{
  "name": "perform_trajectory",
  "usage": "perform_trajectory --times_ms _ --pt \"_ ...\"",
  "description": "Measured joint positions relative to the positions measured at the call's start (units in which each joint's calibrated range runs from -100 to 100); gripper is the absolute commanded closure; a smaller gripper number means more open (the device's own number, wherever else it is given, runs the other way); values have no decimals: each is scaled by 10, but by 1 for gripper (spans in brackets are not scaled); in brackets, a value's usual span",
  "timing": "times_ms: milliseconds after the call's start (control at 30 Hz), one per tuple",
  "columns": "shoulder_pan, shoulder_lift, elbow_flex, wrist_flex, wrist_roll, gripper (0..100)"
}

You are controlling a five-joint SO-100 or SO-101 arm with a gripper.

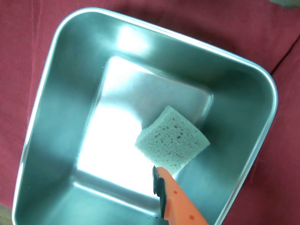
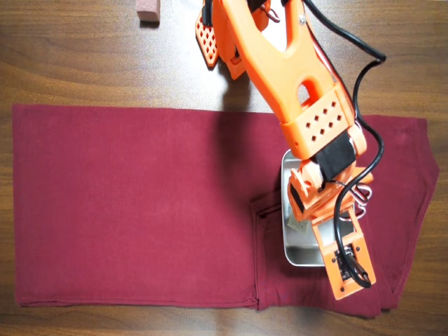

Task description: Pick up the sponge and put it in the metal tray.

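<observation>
Gripper (image 1: 161, 180) — jaw state cannot be told — one orange finger just beside sponge (image 1: 172, 138), lying inside metal tray (image 1: 51, 93).

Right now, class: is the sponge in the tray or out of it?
In. The wrist view shows the sponge lying on the tray floor, walls on every side.

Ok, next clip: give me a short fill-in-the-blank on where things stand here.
1. The sponge lies inside the metal ____.
2. The tray rests on a dark ____ cloth.
3. In the overhead view, a small pinkish-brown block sits on the bare ____ table.

Missing words: tray; red; wooden
</observation>
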Motion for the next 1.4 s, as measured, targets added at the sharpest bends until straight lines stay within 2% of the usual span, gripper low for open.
perform_trajectory --times_ms 133,233,433,467,500,533,700,800,900,967,1033,1100,1200,1333,1400 --pt "0 0 -4 -1 -13 50" --pt "0 0 -11 -8 -17 43" --pt "0 0 -11 -21 -17 43" --pt "0 0 -11 -23 -16 56" --pt "0 -2 -11 -27 -17 90" --pt "3 -3 -14 -26 -15 100" --pt "29 -53 -20 -43 -8 100" --pt "86 -145 7 -53 14 100" --pt "169 -321 159 -116 37 100" --pt "244 -470 327 -208 55 100" --pt "295 -613 467 -227 62 100" --pt "352 -730 587 -222 66 100" --pt "380 -853 706 -170 70 100" --pt "390 -879 759 -138 64 100" --pt "389 -881 761 -59 61 100"
